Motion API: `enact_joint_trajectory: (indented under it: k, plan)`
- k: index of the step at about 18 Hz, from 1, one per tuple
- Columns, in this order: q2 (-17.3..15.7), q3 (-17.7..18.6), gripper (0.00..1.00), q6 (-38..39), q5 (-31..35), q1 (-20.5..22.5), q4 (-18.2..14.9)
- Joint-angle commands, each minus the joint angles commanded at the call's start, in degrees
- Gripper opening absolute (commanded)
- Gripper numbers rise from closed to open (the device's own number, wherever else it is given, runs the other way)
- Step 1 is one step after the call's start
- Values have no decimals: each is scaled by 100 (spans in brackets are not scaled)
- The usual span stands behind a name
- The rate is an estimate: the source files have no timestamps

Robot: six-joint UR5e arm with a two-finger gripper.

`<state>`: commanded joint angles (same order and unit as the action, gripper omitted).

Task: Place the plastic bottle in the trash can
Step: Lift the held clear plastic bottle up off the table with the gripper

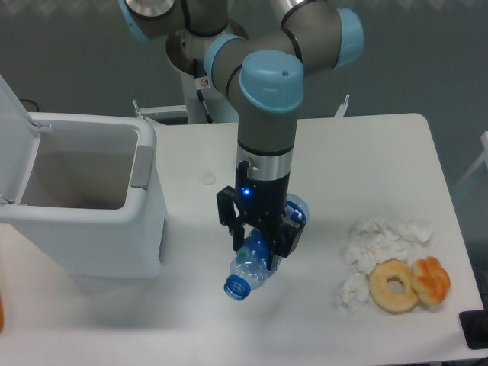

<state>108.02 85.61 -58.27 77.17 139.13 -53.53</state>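
Clear, blue-tinted plastic bottle point(255, 263), ribbed, with a blue neck ring pointing down-left, lying tilted over the smooth white table point(366, 152). Black gripper point(258, 238) pointing down at a tilt, fingers clamped on the bottle's middle. Boxy white trash can point(84, 202) at left, near the bottle but apart, lid flipped up, beige-grey inside. At right: crumpled white tissue point(377, 244), a tan ring donut point(394, 285) touching an orange twisted pastry point(431, 279).
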Motion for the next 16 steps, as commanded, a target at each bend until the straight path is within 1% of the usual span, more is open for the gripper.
enact_joint_trajectory:
  k: [4,7,8,10,11,12,14,16]
  plan:
    - [-17,-35,67,298,9,-9,-9]
    - [-175,-35,67,395,-9,61,-9]
    - [-184,-70,67,526,-17,88,-9]
    - [-202,-175,67,1043,-114,88,-9]
    - [-272,-184,67,1237,-166,105,-9]
    - [-359,-185,67,1344,-202,114,-9]
    - [-422,-185,69,1397,-298,114,0]
    - [-500,-193,69,1703,-474,106,9]
